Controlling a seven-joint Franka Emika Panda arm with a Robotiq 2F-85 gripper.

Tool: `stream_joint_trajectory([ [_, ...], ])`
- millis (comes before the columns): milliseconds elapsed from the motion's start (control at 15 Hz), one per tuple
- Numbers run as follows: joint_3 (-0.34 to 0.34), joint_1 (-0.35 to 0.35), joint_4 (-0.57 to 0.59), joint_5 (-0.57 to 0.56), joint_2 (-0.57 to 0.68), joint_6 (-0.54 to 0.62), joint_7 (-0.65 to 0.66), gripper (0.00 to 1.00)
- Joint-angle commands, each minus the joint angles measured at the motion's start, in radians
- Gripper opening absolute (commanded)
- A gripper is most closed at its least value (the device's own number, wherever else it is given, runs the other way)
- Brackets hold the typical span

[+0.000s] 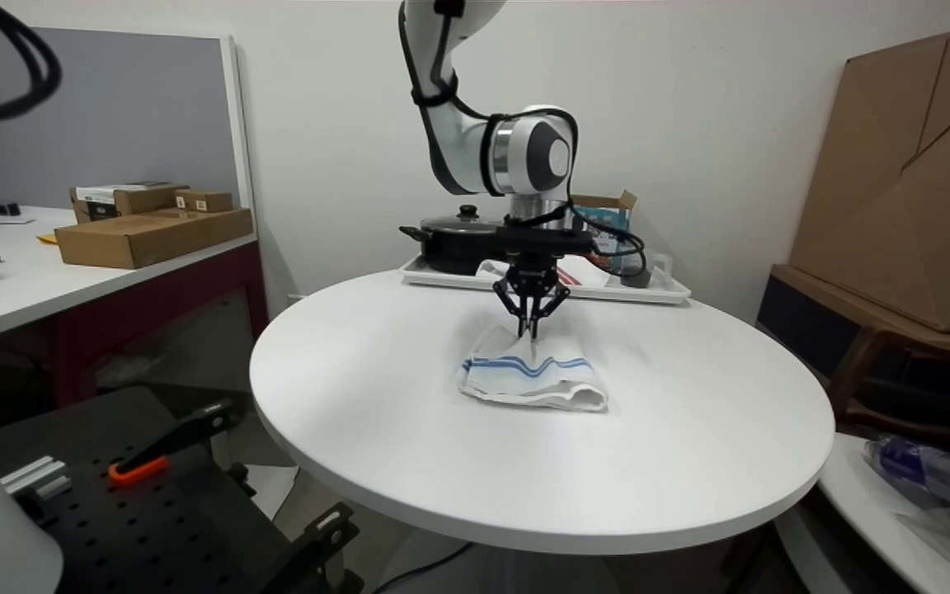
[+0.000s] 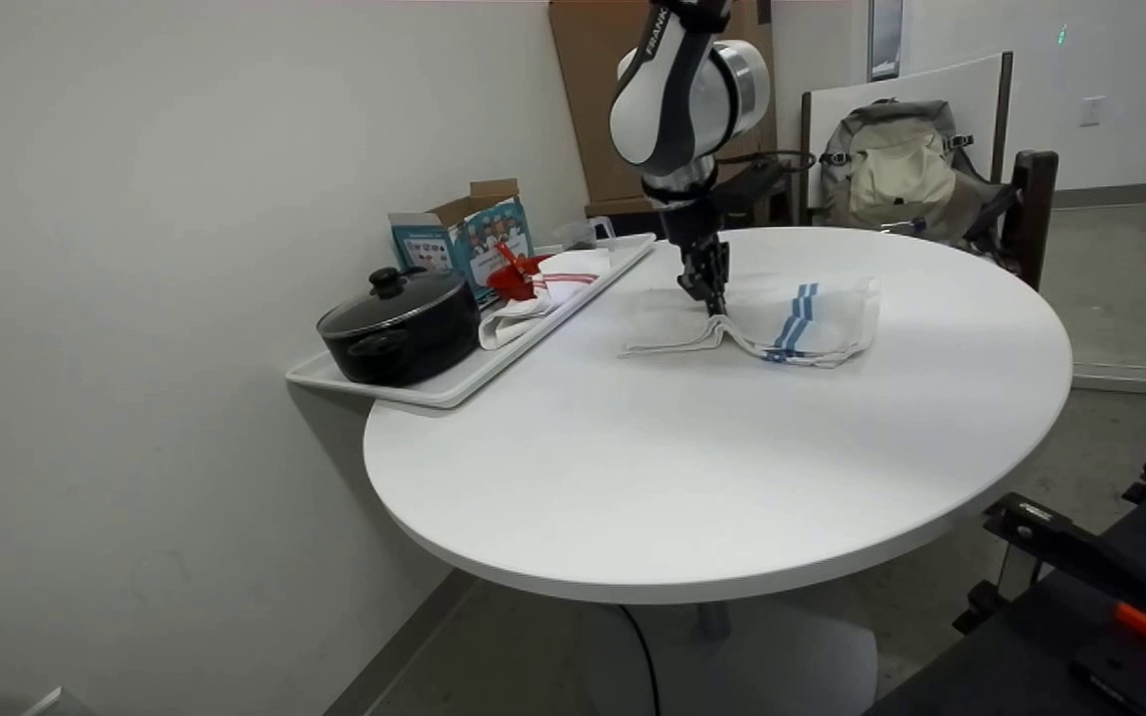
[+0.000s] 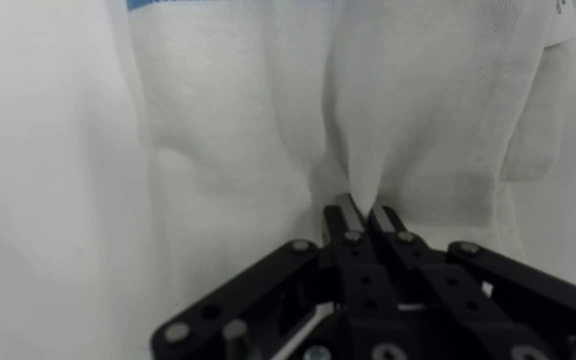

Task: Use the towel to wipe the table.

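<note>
A white towel with blue stripes [image 1: 537, 386] lies folded on the round white table [image 1: 409, 470]; both also show in an exterior view, the towel [image 2: 827, 323] and the table [image 2: 692, 487]. My gripper [image 1: 528, 330] points straight down at the towel's side away from the stripes. In the wrist view the gripper [image 3: 365, 212] is shut on a raised fold of the towel [image 3: 228, 115]. The exterior view [image 2: 716, 308] shows the cloth bunched up at the fingertips. Most of the towel stays flat on the table. The pinched cloth between the fingers is partly hidden.
A white tray [image 2: 454, 390] sits at the table's wall side. It holds a black lidded pot [image 2: 399, 328], a blue box [image 2: 493, 239], a red item [image 2: 513, 280] and a red-striped cloth [image 2: 578, 267]. A backpack [image 2: 901, 169] sits on a chair beyond the table.
</note>
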Motion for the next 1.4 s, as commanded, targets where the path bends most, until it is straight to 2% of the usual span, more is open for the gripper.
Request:
stream_joint_trajectory([
  [0,0.060,0.029,-0.104,0.032,-0.063,0.061,-0.083,0.01],
  [733,0.194,0.109,-0.268,0.039,-0.126,0.083,-0.202,0.01],
  [1333,0.263,0.197,-0.398,0.032,-0.172,0.152,-0.202,0.01],
])
